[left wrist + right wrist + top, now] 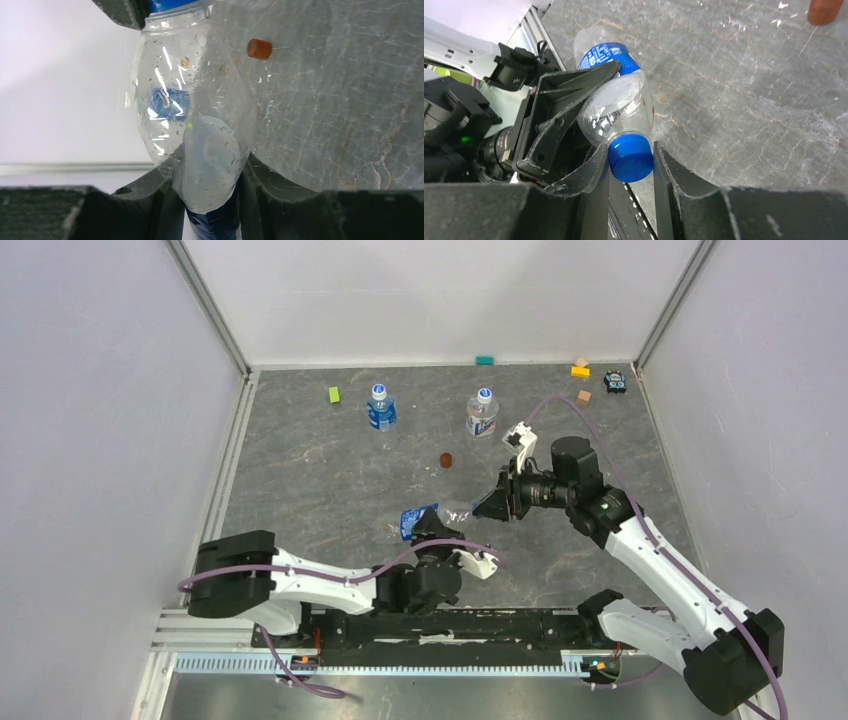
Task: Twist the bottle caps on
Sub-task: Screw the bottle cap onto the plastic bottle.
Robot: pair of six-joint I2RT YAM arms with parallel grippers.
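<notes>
- You are at the twisting step. Your right gripper (630, 161) is closed around the blue cap (629, 155), a finger pressing each side, and the cap sits on the neck of the held bottle (616, 107).
- Your left gripper (212, 175) is clamped on that bottle's clear body beside the label. It holds the bottle tilted off the table (320, 470), neck towards the right arm.
- Turn the right wrist about the bottle's own axis. Off-axis, the cap will likely cross-thread or skid between the fingers.
- Squeeze the body firmly, not hard. Plastic this thin probably buckles, and a slack grip would let the bottle spin with the cap.
- You cannot tell from these views whether the threads are fully home, because the cap hides them.
- The far-left bottle (381, 408) and the far-right bottle (482, 412) stand upright, well apart from both grippers. Each appears to wear a pale cap.
- The red-brown disc (446, 460) lies between them and the held bottle. Leave it alone.
</notes>
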